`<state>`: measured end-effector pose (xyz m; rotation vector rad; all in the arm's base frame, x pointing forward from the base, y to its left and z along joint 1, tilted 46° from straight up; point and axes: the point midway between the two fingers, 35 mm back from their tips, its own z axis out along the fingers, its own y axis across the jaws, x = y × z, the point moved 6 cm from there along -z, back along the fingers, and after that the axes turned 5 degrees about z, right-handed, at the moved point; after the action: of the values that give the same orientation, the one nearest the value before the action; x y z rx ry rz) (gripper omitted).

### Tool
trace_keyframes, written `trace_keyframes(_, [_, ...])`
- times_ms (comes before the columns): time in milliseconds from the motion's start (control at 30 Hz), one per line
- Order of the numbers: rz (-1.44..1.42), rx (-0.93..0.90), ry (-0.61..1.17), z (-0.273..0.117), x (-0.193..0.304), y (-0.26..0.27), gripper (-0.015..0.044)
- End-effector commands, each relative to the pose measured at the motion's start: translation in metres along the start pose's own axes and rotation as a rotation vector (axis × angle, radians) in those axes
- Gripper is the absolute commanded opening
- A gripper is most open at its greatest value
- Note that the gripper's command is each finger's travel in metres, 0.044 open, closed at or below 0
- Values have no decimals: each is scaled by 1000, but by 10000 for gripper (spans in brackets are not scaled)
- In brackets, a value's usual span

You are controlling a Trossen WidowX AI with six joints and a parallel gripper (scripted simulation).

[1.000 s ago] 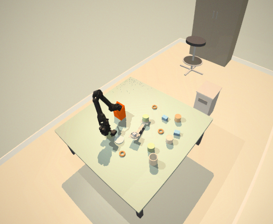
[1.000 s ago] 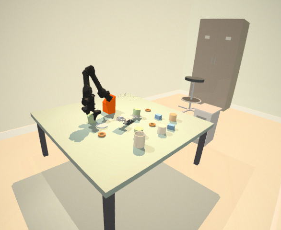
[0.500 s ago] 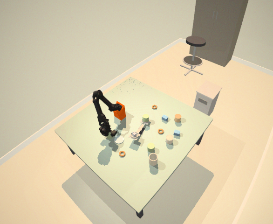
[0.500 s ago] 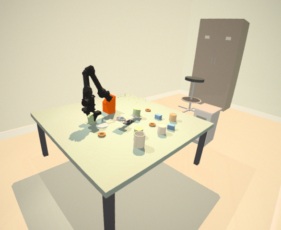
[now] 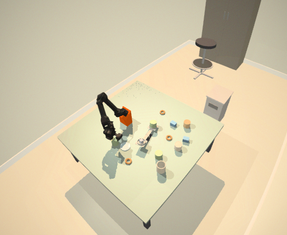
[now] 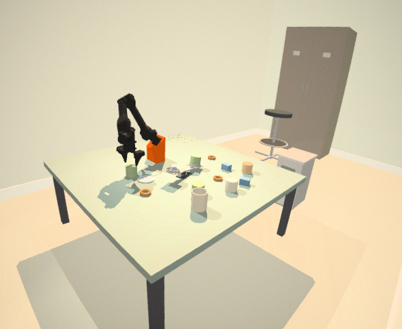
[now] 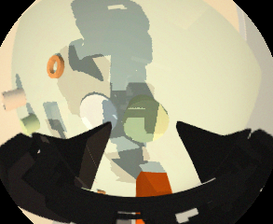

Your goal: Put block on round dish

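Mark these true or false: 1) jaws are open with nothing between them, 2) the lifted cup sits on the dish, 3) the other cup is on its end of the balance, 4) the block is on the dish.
1) True: the gripper is open and empty above the lifted green cup.
2) False: it stands on the table beside the dish.
3) True: the other cup sits on the far end of the balance.
4) False: the dish looks bare; a small pale block sits on the balance's near end.
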<state>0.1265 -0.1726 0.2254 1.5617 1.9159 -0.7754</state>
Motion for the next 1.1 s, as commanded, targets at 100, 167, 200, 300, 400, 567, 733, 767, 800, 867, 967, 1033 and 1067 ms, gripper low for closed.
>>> trace_keyframes(100, [-29, -12, -7, -6, -1, 5, 335])
trace_keyframes(167, [-53, -27, -16, -8, -2, 11, 282])
trace_keyframes(200, [-67, -34, -20, -9, -3, 14, 260])
trace_keyframes(300, [-115, -43, -21, -10, -4, 20, 260])
trace_keyframes(400, [-190, -45, -12, -10, -4, 27, 260])
trace_keyframes(567, [-341, -49, 3, -10, -4, 41, 260])
trace_keyframes(733, [-502, -54, 17, -11, -3, 55, 260])
trace_keyframes(767, [-535, -55, 20, -11, -3, 58, 260])
trace_keyframes(800, [-569, -56, 22, -11, -3, 61, 260])
trace_keyframes(867, [-636, -58, 27, -12, -2, 67, 260])
trace_keyframes(967, [-736, -61, 33, -13, 0, 76, 260])
trace_keyframes(1033, [-804, -63, 36, -13, 1, 83, 260])
trace_keyframes(1067, [-838, -64, 38, -14, 2, 86, 260])
